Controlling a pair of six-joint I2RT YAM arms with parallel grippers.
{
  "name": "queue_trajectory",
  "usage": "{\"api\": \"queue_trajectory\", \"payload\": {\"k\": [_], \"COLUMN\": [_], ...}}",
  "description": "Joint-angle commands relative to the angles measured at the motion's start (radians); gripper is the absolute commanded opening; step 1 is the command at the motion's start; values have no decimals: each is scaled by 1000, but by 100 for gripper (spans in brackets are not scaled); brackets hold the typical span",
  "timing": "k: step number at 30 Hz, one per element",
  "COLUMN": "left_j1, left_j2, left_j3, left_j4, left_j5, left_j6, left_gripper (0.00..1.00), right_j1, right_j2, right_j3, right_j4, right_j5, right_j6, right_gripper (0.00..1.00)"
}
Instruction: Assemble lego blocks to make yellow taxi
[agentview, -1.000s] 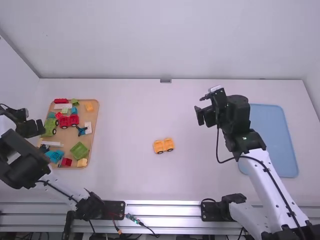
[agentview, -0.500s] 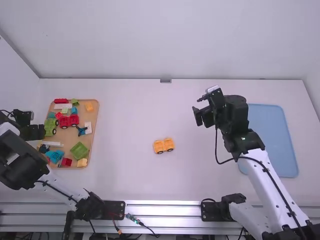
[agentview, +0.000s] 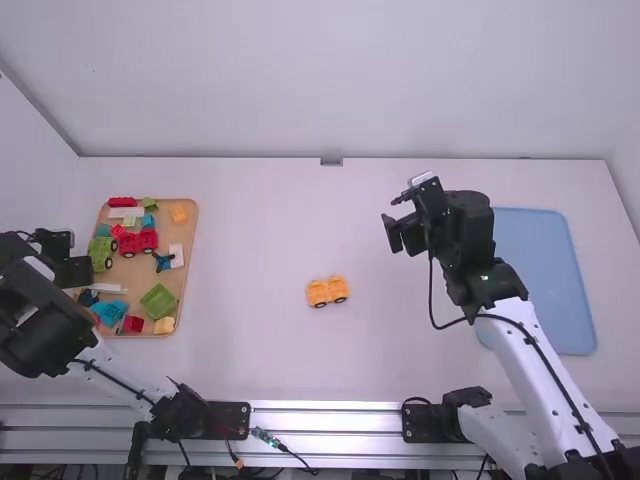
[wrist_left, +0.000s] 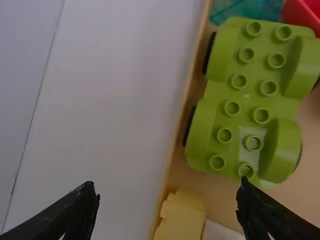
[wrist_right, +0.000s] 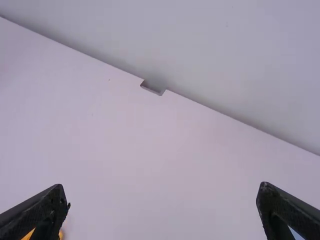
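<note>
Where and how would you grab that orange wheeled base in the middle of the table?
I'd come straight down on the orange wheeled base and pinch its narrowed waist, one finger on the near side, one on the far. It sits on its wheels, long axis roughly left to right, with bare table all round. Contact between the wheels should probably keep it from rolling.

High view: bright, even | left wrist view: dimmer (softly shaded)

Pale walls (agentview: 350, 80), white table (agentview: 240, 340), metal rail (agentview: 345, 425)
</note>
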Motion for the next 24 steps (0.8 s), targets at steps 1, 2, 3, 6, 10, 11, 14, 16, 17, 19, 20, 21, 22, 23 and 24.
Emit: {"api": "queue_trajectory", "payload": {"k": [1, 2, 3, 6, 10, 11, 14, 16, 17, 19, 20, 21, 22, 23, 24], "left_j1": [0, -1, -1, -1, -1, -1, -1, -1, -1, -1, -1, -1, -1, -1, -1], "left_j2": [6, 6, 6, 6, 6, 6, 9, 16, 24, 38, 40, 42, 42, 42, 42], "left_j3": [-15, -15, -15, -15, -16, -17, -19, -19, -19, -19, -19, -19, -19, -19, -19], "left_j4": [-4, -16, -26, -34, -42, -42, -33, -28, -24, -16, -17, -19, -23, -24, -21], "left_j5": [-31, -20, -2, 6, -2, 3, 4, 5, 4, 0, 1, 8, 7, 5, -1], "left_j6": [-37, -30, 3, 6, -22, -24, -45, -45, -46, -64, -63, -63, -64, -69, -80], "left_gripper": [70, 76, 76, 73, 68, 64, 65, 66, 66, 67, 66, 63, 62, 61, 62], "right_j1": [-2, -3, -3, 1, 6, 6, 3, -2, -4, -2, -2, -2, -2, -2, -2], "right_j2": [-2, -2, -2, -2, -2, -2, -2, -2, -2, -2, -2, -2, -2, -2, -2], "right_j3": [37, 37, 37, 37, 37, 37, 37, 37, 37, 37, 37, 37, 37, 37, 37], "right_j4": [2, 2, 5, 15, 21, 21, 19, 18, 18, 20, 20, 21, 21, 20, 20], "right_j5": [-2, -2, -2, -2, -2, -2, -2, -3, -2, -3, -3, -4, -6, -5, -5], "right_j6": [-2, -2, -2, -2, -3, -2, -3, -2, -2, -2, -3, -2, -2, -3, -3], "right_gripper": [99, 99, 99, 99, 99, 99, 99, 99, 99, 99, 99, 99, 99, 99, 99]}}
